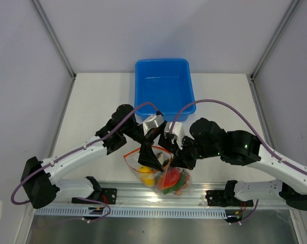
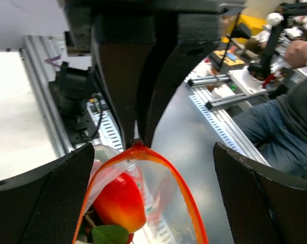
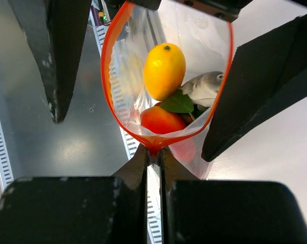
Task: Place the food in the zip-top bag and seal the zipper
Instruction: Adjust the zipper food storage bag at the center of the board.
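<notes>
Shows yellow fruit (image 3: 164, 70), tomato (image 3: 162, 121), fish (image 3: 204, 87) and leaf (image 3: 177, 102) inside the open zip-top bag (image 3: 125, 61). Pinches the zipper (image 3: 154, 142) in shut right jaws — spreads left jaws wide, gripping nothing.

Blue tub (image 1: 163, 62) behind zip-top bag (image 1: 134, 166) of food (image 1: 170, 179)

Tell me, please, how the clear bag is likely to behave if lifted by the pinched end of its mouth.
Probably floppy: the bag is thin creased film, its mouth bowed into a loop from where the right claw pinches the orange strip. Likely bottom-heavy: the yellow fruit, red fruit and fish lie low inside, so it may sag and swing.
</notes>
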Robot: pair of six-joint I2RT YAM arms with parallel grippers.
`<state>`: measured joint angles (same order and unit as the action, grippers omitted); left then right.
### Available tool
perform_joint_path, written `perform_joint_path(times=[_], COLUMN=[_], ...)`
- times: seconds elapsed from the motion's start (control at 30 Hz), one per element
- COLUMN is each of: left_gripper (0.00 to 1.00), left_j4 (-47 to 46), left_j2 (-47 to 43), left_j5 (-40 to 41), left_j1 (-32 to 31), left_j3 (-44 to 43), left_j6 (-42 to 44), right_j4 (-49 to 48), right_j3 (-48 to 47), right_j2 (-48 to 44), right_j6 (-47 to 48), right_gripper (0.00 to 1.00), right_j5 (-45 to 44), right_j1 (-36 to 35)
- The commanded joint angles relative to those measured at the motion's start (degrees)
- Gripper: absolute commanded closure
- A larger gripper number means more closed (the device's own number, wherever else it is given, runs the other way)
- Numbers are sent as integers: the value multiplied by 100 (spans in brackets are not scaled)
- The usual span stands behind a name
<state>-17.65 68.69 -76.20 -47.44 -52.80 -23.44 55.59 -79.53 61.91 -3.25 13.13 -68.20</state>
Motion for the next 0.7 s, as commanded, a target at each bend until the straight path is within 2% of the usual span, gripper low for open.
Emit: perform_joint_path(times=[0.0,0.2,0.23,0.4,0.43,0.6,0.67], left_gripper=[1,0,0,0,0,0,0], left_j4=[1339,1651,1633,1554,1693,1563,1353], left_j2=[-188,-654,-863,-1419,-1515,-1446,-1376], left_j5=[603,2249,2781,3726,4005,3798,3430], left_j1=[-221,-643,-757,-995,-1091,-1092,-1092], left_j3=[-363,66,155,524,577,569,560], left_j6=[1006,1096,1087,1166,1332,1527,1579], right_j4=[-251,-286,-277,-189,-276,-286,-295], right_j3=[-221,-178,-160,-90,-20,51,86], right_j2=[-223,-144,-127,-56,-91,-65,-65], right_j6=[-158,-677,-730,-888,-871,-862,-879], right_gripper=[100,100,100,100,100,100,100], right_j5=[-126,-179,-179,-109,214,541,577], right_j1=[62,53,44,-9,-52,-193,-254])
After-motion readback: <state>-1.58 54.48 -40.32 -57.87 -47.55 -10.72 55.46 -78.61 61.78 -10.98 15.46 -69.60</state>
